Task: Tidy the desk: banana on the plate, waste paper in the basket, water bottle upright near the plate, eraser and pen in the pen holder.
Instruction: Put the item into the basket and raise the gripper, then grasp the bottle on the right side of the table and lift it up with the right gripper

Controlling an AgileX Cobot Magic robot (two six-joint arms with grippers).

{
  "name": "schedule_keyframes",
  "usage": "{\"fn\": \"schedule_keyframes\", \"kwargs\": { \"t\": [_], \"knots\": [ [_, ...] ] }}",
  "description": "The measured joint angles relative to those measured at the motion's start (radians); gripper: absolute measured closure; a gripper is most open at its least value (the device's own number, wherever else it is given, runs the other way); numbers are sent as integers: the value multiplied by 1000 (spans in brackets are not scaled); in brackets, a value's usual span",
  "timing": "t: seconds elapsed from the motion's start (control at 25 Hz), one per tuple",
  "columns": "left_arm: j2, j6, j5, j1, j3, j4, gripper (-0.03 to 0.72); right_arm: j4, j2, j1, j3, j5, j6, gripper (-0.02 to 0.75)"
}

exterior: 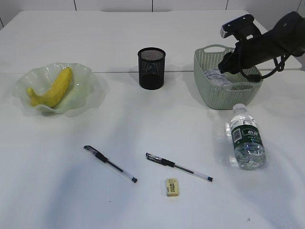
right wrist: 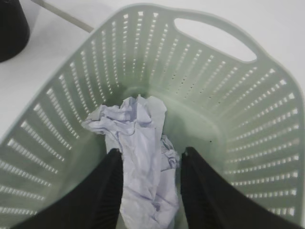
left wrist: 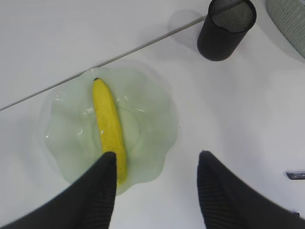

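Note:
The yellow banana (exterior: pixel 53 88) (left wrist: pixel 108 121) lies on the pale green plate (exterior: pixel 81 76) (left wrist: pixel 152 119). My left gripper (left wrist: pixel 157 155) hovers open above the plate's near edge, with nothing between its fingers. Crumpled waste paper (right wrist: pixel 138 129) (exterior: pixel 217 76) lies inside the green basket (exterior: pixel 214 98) (right wrist: pixel 200 71). My right gripper (right wrist: pixel 151 151) (exterior: pixel 224 67) reaches into the basket, its jaws apart on either side of the paper. The water bottle (exterior: pixel 246 138) lies on its side in front of the basket. Two pens (exterior: pixel 109 163) (exterior: pixel 178 167) and the eraser (exterior: pixel 172 187) lie near the front. The black mesh pen holder (exterior: pixel 151 68) (left wrist: pixel 225 28) stands at the back middle.
A seam (exterior: pixel 119 72) runs across the white table behind the plate and the pen holder. The right arm with its cable (exterior: pixel 267 45) hangs over the basket's far right rim.

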Motion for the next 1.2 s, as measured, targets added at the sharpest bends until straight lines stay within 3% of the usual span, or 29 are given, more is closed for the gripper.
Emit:
{"fn": "schedule_keyframes", "kwargs": {
  "t": [0.52,0.92,1.2],
  "knots": [
    [0,0,0,0,0,-20,308,13,-144,-4,0,152,140,436],
    [0,0,0,0,0,-95,308,-122,-344,-4,0,631,389,436],
    [0,0,0,0,0,-132,308,-122,-420,-4,-6,783,521,452]
  ]
}}
